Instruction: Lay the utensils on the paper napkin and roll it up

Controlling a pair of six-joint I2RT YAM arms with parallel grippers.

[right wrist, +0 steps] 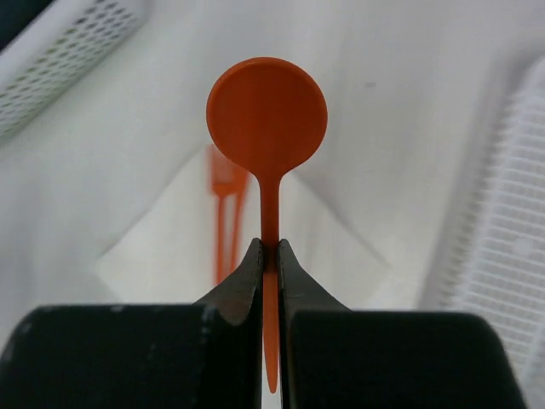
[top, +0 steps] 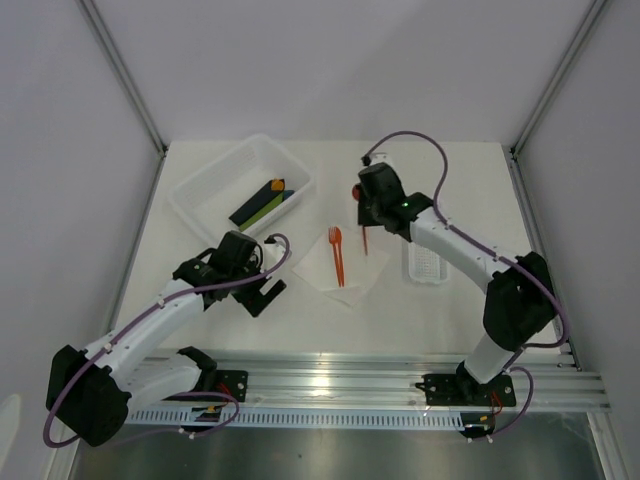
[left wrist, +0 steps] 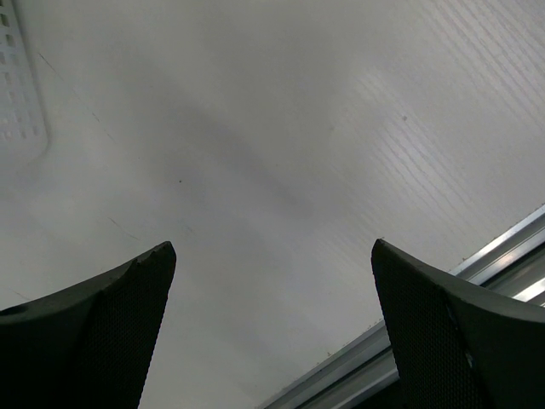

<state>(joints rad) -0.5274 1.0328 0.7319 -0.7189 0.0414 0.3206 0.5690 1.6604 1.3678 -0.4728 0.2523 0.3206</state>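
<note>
Starting at the left of the overhead view, the left gripper is held low over the white table, near the napkin's left corner but apart from it. In its wrist view the left gripper is spread wide, and bare table surface and part of the metal rail along its edge are seen between the two dark fingers. Behind it, a large translucent bin is set at an angle, and dark green and black bars with orange tips are laid inside.

Toward the middle, the paper napkin is spread flat as a diamond, one corner pointed at the arms. The orange fork is laid on it, tines toward the far side. Over the napkin's far right edge, the orange spoon is held by the right gripper.

In the right wrist view, the thin handle of the spoon is pinched by the right gripper, with the round bowl out past the fingertips. The napkin and fork are seen blurred beyond it; whether the spoon touches the paper cannot be told. Further right, a narrow ribbed white tray is set just beside the napkin.
</note>
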